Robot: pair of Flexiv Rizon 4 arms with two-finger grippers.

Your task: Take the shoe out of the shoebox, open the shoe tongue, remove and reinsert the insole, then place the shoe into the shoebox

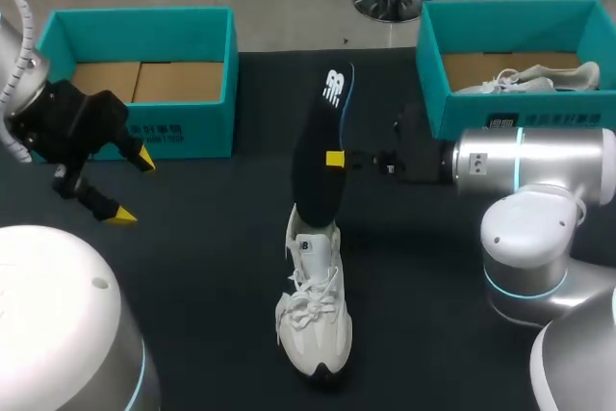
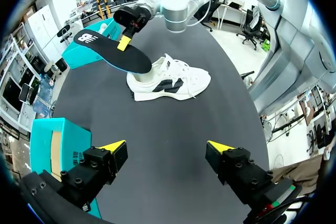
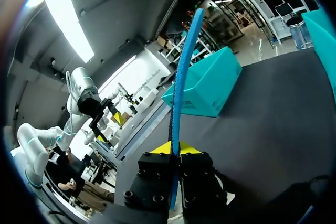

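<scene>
A white shoe (image 1: 313,320) (image 2: 173,80) lies on the dark table, toe toward the near edge. A dark insole (image 1: 322,141) (image 2: 111,51) with a blue edge (image 3: 184,77) stands tilted up, its lower end at the shoe's heel opening. My right gripper (image 1: 336,159) (image 3: 176,149) is shut on the insole's side, and it also shows in the left wrist view as the right gripper (image 2: 124,43). My left gripper (image 1: 133,188) (image 2: 167,148) hangs open and empty above the table, well to the left of the shoe.
A teal shoebox (image 1: 183,127) (image 2: 50,135) stands at the back left with only cardboard inside. A second teal shoebox (image 1: 438,64) at the back right holds another white shoe (image 1: 529,79). The teal shoebox (image 3: 202,90) ahead of the right gripper is the left one.
</scene>
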